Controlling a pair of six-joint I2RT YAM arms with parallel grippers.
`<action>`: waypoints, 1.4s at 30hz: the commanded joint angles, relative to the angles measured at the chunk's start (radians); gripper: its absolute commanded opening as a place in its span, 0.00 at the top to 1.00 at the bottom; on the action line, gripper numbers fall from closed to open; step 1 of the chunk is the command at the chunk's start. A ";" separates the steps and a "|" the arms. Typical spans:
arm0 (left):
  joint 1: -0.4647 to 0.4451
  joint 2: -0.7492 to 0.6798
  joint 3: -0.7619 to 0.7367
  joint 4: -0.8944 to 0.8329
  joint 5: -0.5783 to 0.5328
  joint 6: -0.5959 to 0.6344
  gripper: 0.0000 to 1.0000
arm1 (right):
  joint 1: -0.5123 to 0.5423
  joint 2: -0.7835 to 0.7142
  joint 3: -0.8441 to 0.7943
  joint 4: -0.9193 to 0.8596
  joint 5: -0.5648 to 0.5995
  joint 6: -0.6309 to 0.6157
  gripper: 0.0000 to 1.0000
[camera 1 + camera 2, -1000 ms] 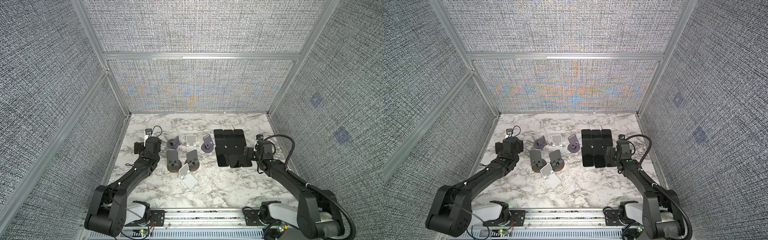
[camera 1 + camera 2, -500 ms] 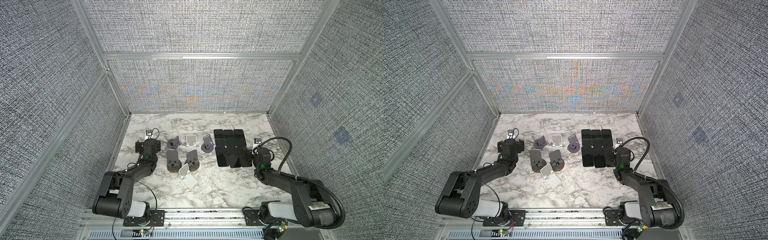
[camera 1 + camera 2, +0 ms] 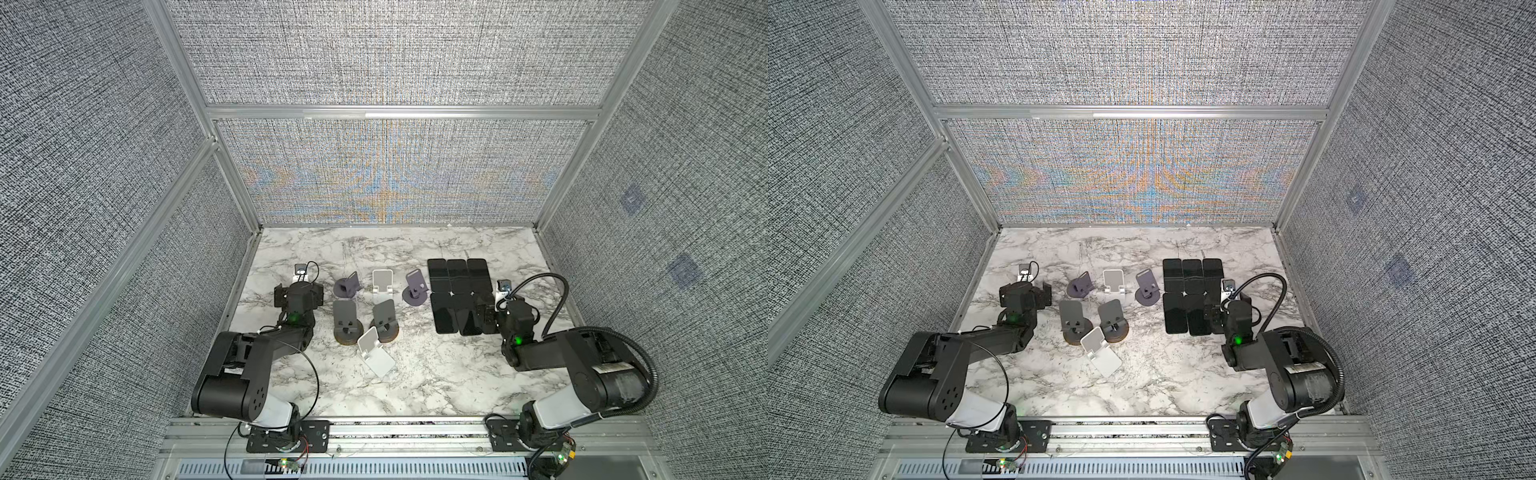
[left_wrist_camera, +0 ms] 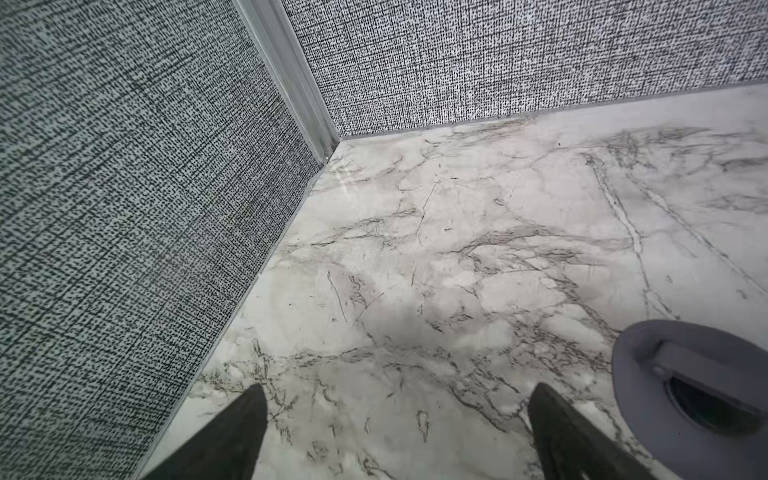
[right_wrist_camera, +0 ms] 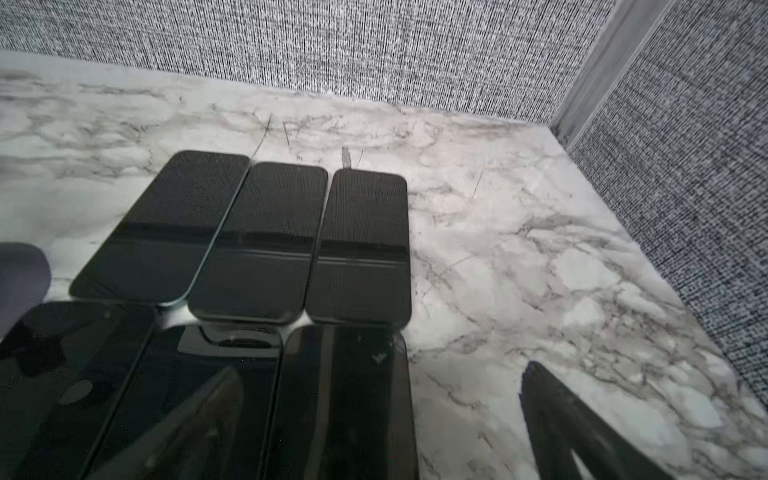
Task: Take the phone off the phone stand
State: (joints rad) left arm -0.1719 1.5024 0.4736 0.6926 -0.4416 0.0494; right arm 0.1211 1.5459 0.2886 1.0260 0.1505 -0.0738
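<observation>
**Phones flat on bench; both hands spread**

Six black glossy slab phones (image 3: 456, 274) lie flat in two close rows of three near the right edge of the white, grey-veined marble-look bench (image 3: 436, 374). Grey round-based and white folded plastic phone stands (image 3: 345, 318) cluster mid-bench. The left hand (image 4: 395, 390) and right hand (image 5: 382, 368) are spread, gripping nothing.

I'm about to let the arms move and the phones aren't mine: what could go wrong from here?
1. The open right gripper hangs low over the phones lying edge to edge; a dip or sideways sweep could scratch a screen or shove the row.
2. The open left gripper sits beside a grey round-based stand; swinging toward it might knock it over.
3. The front white stand crowds two dark stands, so one bump could topple several.
</observation>
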 commanded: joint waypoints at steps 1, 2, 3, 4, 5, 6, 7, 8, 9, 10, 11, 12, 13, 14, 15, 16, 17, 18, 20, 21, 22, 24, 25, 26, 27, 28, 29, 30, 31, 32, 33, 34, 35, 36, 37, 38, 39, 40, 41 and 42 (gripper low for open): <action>0.008 -0.008 -0.010 0.047 0.032 0.003 0.01 | -0.001 -0.002 0.017 0.010 0.021 -0.001 0.01; 0.012 -0.007 -0.008 0.042 0.042 0.003 0.01 | -0.001 0.004 0.022 0.010 0.027 0.001 0.01; 0.023 -0.007 -0.001 0.027 0.062 -0.005 0.01 | -0.001 0.001 0.030 -0.013 0.034 0.005 0.01; 0.031 -0.007 0.005 0.013 0.076 -0.012 0.01 | -0.001 -0.001 0.039 -0.026 0.039 0.010 0.01; 0.034 -0.009 0.000 0.017 0.081 -0.016 0.01 | -0.001 0.004 0.046 -0.035 0.050 0.012 0.01; 0.036 -0.015 -0.018 0.053 0.078 -0.019 0.01 | -0.004 0.003 0.054 -0.052 0.060 0.018 0.01; 0.038 -0.024 -0.046 0.096 0.079 -0.022 0.01 | -0.004 0.003 0.060 -0.062 0.066 0.024 0.01; 0.045 -0.031 -0.078 0.150 0.088 -0.029 0.01 | -0.005 0.004 0.061 -0.063 0.073 0.030 0.01; 0.060 -0.034 -0.101 0.180 0.104 -0.045 0.01 | -0.008 0.003 0.064 -0.069 0.079 0.033 0.01; 0.087 -0.036 -0.107 0.180 0.137 -0.070 0.01 | -0.010 0.003 0.064 -0.069 0.079 0.038 0.01; 0.132 -0.026 -0.106 0.149 0.194 -0.127 0.01 | -0.011 0.003 0.064 -0.067 0.080 0.039 0.01; 0.155 0.002 -0.094 0.163 0.226 -0.126 0.01 | -0.012 0.003 0.066 -0.074 0.080 0.040 0.01; 0.149 0.018 -0.117 0.236 0.227 -0.108 0.01 | -0.013 0.003 0.069 -0.078 0.082 0.041 0.01; 0.150 0.039 -0.141 0.319 0.239 -0.089 0.01 | -0.015 0.003 0.076 -0.092 0.086 0.047 0.01; 0.150 0.044 -0.138 0.312 0.236 -0.089 0.01 | -0.016 0.003 0.078 -0.094 0.087 0.050 0.01; 0.150 0.028 -0.132 0.268 0.236 -0.099 0.01 | -0.018 0.003 0.079 -0.096 0.086 0.052 0.01; 0.150 0.015 -0.123 0.232 0.232 -0.102 0.01 | -0.021 0.001 0.079 -0.099 0.088 0.055 0.01; 0.149 0.011 -0.118 0.220 0.230 -0.110 0.01 | -0.022 0.003 0.078 -0.095 0.109 0.063 0.01; 0.150 0.019 -0.127 0.254 0.234 -0.099 0.01 | -0.024 -0.001 0.073 -0.093 0.118 0.072 0.01; 0.150 0.031 -0.136 0.292 0.234 -0.093 0.02 | -0.024 0.003 0.075 -0.094 0.118 0.069 0.01; 0.150 0.037 -0.139 0.305 0.236 -0.089 0.01 | -0.024 0.002 0.078 -0.097 0.117 0.068 0.01; 0.150 0.027 -0.135 0.279 0.236 -0.097 0.01 | -0.023 0.003 0.078 -0.095 0.117 0.068 0.01; 0.150 0.030 -0.136 0.286 0.236 -0.096 0.01 | -0.023 0.002 0.077 -0.097 0.117 0.068 0.01; 0.150 0.033 -0.137 0.294 0.236 -0.094 0.01 | -0.024 0.001 0.077 -0.094 0.117 0.068 0.01; 0.150 0.032 -0.137 0.291 0.236 -0.095 0.01 | -0.024 0.003 0.076 -0.095 0.118 0.068 0.01; 0.149 0.031 -0.136 0.289 0.236 -0.095 0.01 | -0.023 0.001 0.076 -0.095 0.118 0.068 0.01; 0.151 0.032 -0.137 0.291 0.236 -0.094 0.01 | -0.023 0.002 0.078 -0.095 0.118 0.068 0.01; 0.150 0.033 -0.137 0.291 0.236 -0.095 0.01 | -0.023 0.002 0.077 -0.095 0.117 0.068 0.01; 0.150 0.032 -0.137 0.290 0.236 -0.095 0.01 | -0.023 0.002 0.078 -0.096 0.118 0.068 0.01; 0.150 0.033 -0.136 0.290 0.236 -0.095 0.01 | -0.023 0.003 0.078 -0.096 0.117 0.068 0.01; 0.150 0.032 -0.137 0.291 0.236 -0.095 0.01 | -0.023 0.002 0.078 -0.096 0.118 0.068 0.01; 0.149 0.033 -0.137 0.291 0.236 -0.095 0.01 | -0.022 0.001 0.079 -0.095 0.117 0.068 0.01; 0.149 0.032 -0.137 0.291 0.236 -0.095 0.01 | -0.024 0.002 0.078 -0.096 0.116 0.068 0.01; 0.150 0.033 -0.138 0.291 0.236 -0.095 0.01 | -0.023 0.003 0.077 -0.098 0.117 0.068 0.01; 0.150 0.032 -0.137 0.291 0.236 -0.095 0.01 | -0.023 0.003 0.078 -0.098 0.117 0.068 0.01; 0.150 0.032 -0.137 0.291 0.236 -0.095 0.01 | -0.024 0.003 0.080 -0.101 0.118 0.069 0.01; 0.151 0.032 -0.137 0.289 0.236 -0.095 0.01 | -0.024 0.004 0.079 -0.099 0.117 0.068 0.01; 0.150 0.032 -0.137 0.289 0.236 -0.095 0.01 | -0.024 0.004 0.082 -0.103 0.118 0.068 0.01; 0.150 0.032 -0.138 0.289 0.236 -0.095 0.01 | -0.023 0.006 0.083 -0.102 0.118 0.069 0.01; 0.150 0.032 -0.137 0.289 0.236 -0.095 0.01 | -0.023 0.004 0.084 -0.106 0.116 0.070 0.01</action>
State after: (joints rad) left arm -0.0235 1.5333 0.3359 0.9489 -0.2096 -0.0521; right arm 0.0978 1.5501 0.3660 0.9222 0.2562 -0.0135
